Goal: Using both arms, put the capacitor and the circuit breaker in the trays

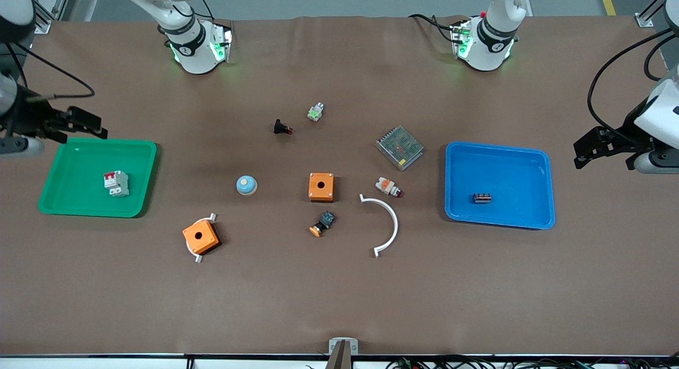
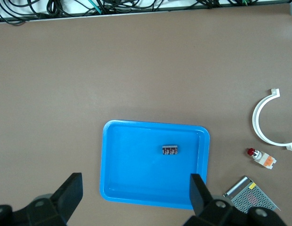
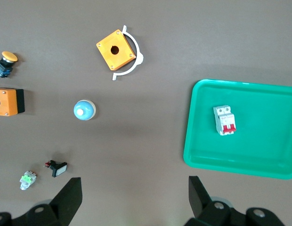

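Observation:
The capacitor (image 1: pixel 481 198), a tiny dark block, lies in the blue tray (image 1: pixel 498 149) toward the left arm's end; it also shows in the left wrist view (image 2: pixel 170 150). The circuit breaker (image 1: pixel 116 183), white with red levers, lies in the green tray (image 1: pixel 79 151) toward the right arm's end; it also shows in the right wrist view (image 3: pixel 224 120). My left gripper (image 1: pixel 586 151) hangs open and empty in the air beside the blue tray (image 2: pixel 107 160). My right gripper (image 1: pixel 85 124) hangs open and empty over the green tray's rim (image 3: pixel 259 160).
Between the trays lie two orange boxes (image 1: pixel 321 186) (image 1: pixel 200 237), a blue dome (image 1: pixel 246 185), a white arc (image 1: pixel 390 220), a mesh-covered module (image 1: pixel 400 147), a push button (image 1: pixel 322 223), a black switch (image 1: pixel 282 128), a white-and-orange cylinder (image 1: pixel 388 187) and a small green-lit part (image 1: pixel 315 112).

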